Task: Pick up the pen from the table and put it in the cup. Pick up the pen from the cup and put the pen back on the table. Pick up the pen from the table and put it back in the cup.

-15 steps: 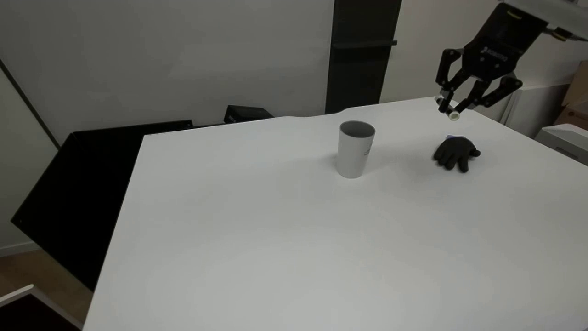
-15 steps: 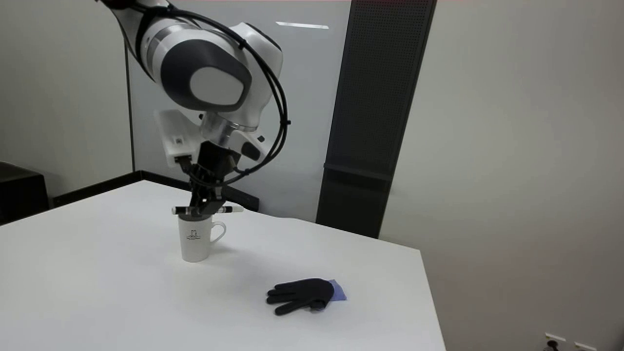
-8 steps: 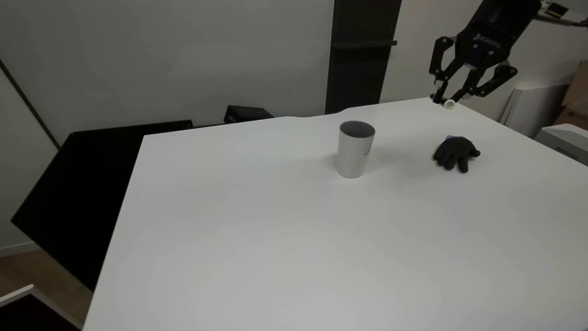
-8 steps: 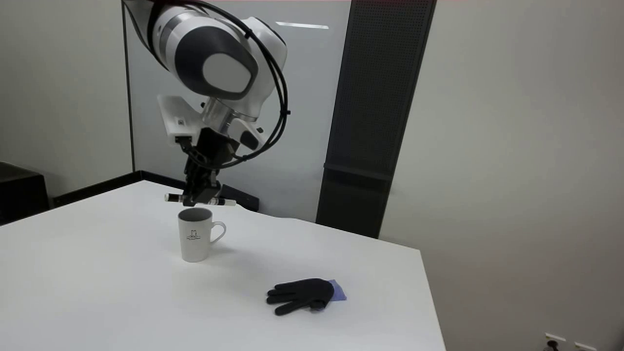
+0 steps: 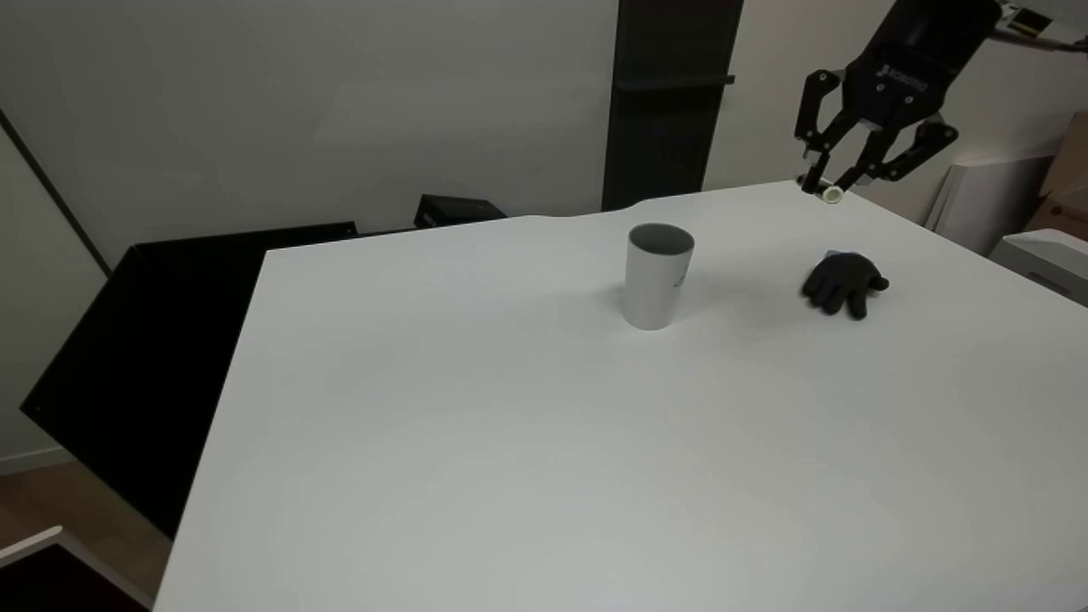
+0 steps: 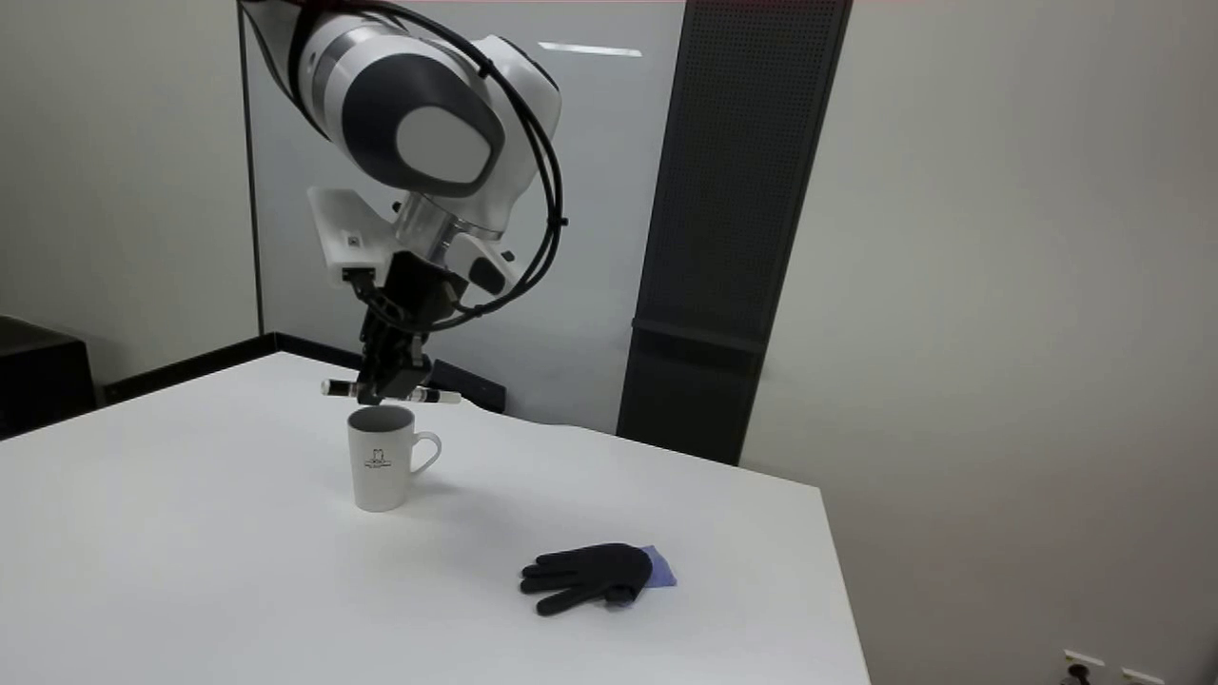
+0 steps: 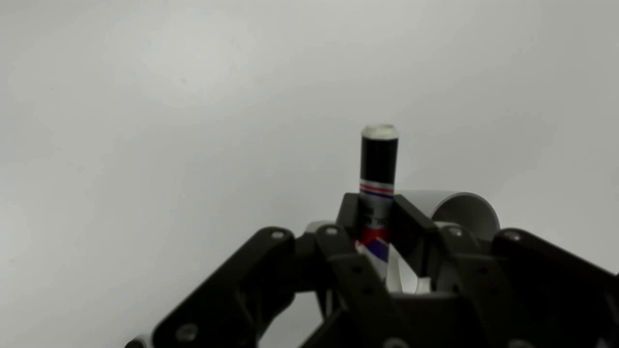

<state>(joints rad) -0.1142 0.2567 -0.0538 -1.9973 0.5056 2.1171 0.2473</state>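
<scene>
Marker pen [image 7: 377, 205] hangs in the air, close to level, up off the white tabletop [image 6: 238, 571] and apart from the white mug [image 6: 381, 487]. From where I'm standing, the fingers [image 7: 410, 222] have it pinched about the middle, one to each side, set no wider apart than its barrel. That mug, with its loop handle [image 6: 439, 446] and small dark emblem [image 6: 378, 460], stands upright. Apart from it on the tabletop lies a black glove [image 6: 590, 574], something blue [image 6: 658, 568] peeking out at its cuff.
</scene>
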